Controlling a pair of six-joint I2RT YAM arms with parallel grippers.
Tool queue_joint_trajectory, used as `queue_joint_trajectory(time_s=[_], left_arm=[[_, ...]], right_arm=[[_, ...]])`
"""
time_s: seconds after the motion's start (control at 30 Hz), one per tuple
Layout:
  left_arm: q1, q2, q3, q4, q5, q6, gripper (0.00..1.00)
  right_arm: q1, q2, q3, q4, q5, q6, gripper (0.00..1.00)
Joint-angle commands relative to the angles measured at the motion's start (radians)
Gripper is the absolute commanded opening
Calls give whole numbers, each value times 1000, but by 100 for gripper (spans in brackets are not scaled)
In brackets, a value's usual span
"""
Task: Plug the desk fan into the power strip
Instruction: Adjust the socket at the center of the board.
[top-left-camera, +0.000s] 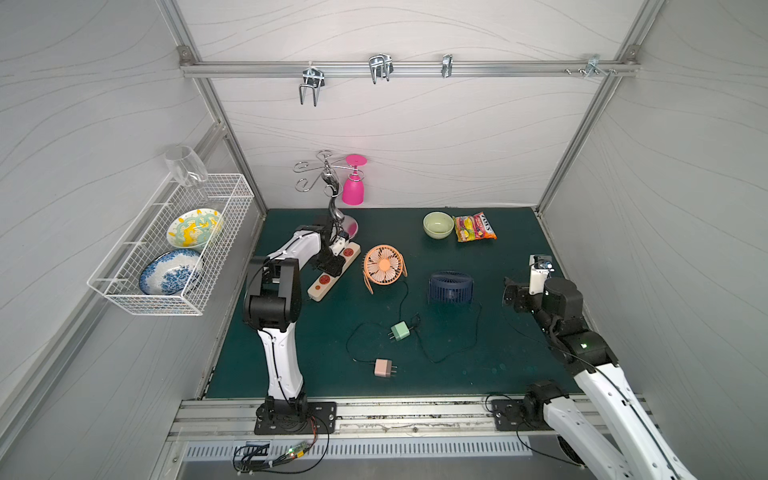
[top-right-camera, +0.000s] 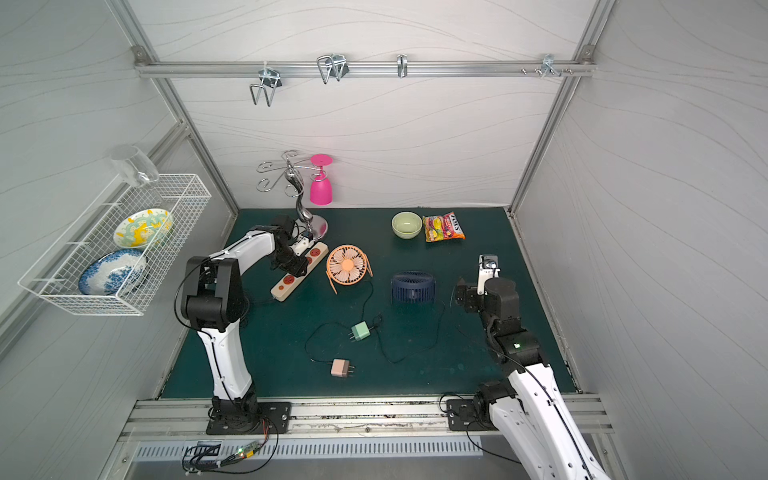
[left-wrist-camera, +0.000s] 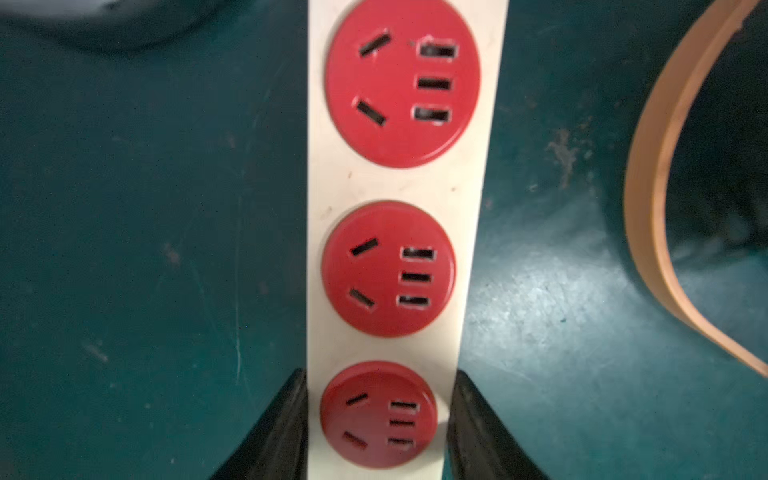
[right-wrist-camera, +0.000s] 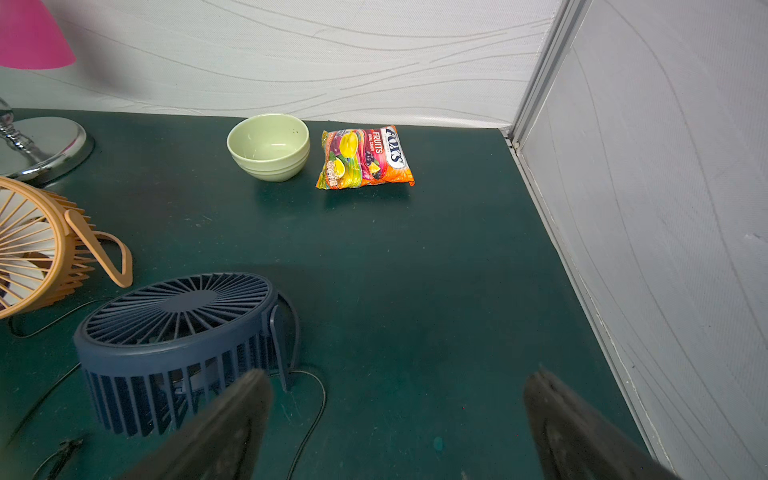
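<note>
Here, on dark green matting (top-left-camera: 457, 374) inside grey walls (top-left-camera: 415, 133), left fingers (left-wrist-camera: 278, 432) clamp the power strip (left-wrist-camera: 399, 187); right fingers (right-wrist-camera: 224, 432) gape.

From up top, my left end effector (top-left-camera: 332, 266) covers the middle of the power strip (top-left-camera: 321, 287), so I can't see the sockets underneath it. On the left wrist camera the power strip (left-wrist-camera: 399, 183) runs off two opposite edges and the whole picture is soft. The orange fan (left-wrist-camera: 648, 232) is just a curved sliver there. On the right wrist camera it's cropped too, so is the pink cup (right-wrist-camera: 29, 37), and my right end effector (right-wrist-camera: 399, 378) shows blurry, its fingers cut by the frame edge.
</note>
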Motion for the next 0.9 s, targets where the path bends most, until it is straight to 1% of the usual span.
queue_joint_trajectory(time_s=[0.0,0.17,0.3,0.47,0.63,0.77,0.87], left_arm=[[-2,-76,1,-40,-25,-170,32],[-1,-126,-71,-80,-12,-307,31],[-2,-201,-186,-28,-14,-360,28],[-3,-250,-249,-21,-8,-403,27],[-2,-259,-308,4,32,-445,26],[-1,-271,-349,32,26,-496,24],[-4,-260,-364,40,48,-527,23]], right_arm=[[7,-7,-1,22,7,-8,99],[8,-8,-10,32,17,-11,99],[11,-16,-9,36,9,-9,99],[11,-3,-4,29,12,-6,99],[13,-5,-11,36,16,-8,99],[13,5,-5,35,3,1,99],[13,5,-13,42,9,-2,99]])
